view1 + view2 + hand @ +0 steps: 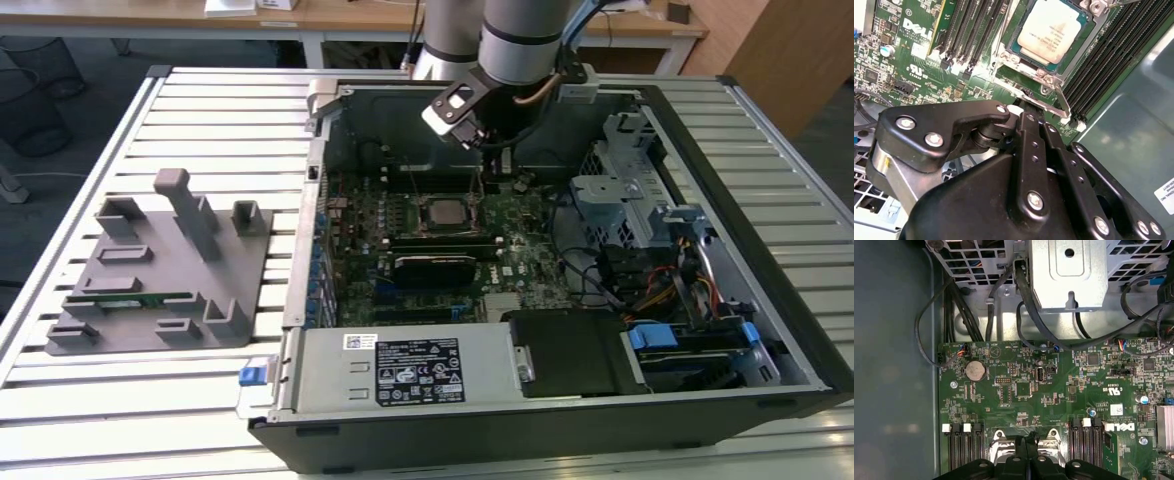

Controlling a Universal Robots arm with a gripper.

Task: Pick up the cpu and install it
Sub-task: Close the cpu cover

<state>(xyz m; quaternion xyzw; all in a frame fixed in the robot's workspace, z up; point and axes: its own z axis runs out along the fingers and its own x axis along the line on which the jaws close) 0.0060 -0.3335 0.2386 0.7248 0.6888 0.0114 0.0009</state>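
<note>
1. Setting: robotics laboratory or test workshop.
2. Desk (134,400): slatted metal profile top, industrial make.
3. Robot arm (521,40): mounted at the desk's far edge, reaching down into the case.
4. Computer case (467,445): side panel off, motherboard (1019,390) and cabling exposed.
5. Grey fixture tray (147,268): upright locating blocks, beside the case.
6. Background: wooden desk (347,20), wire waste bin (34,110) on the floor.
</note>
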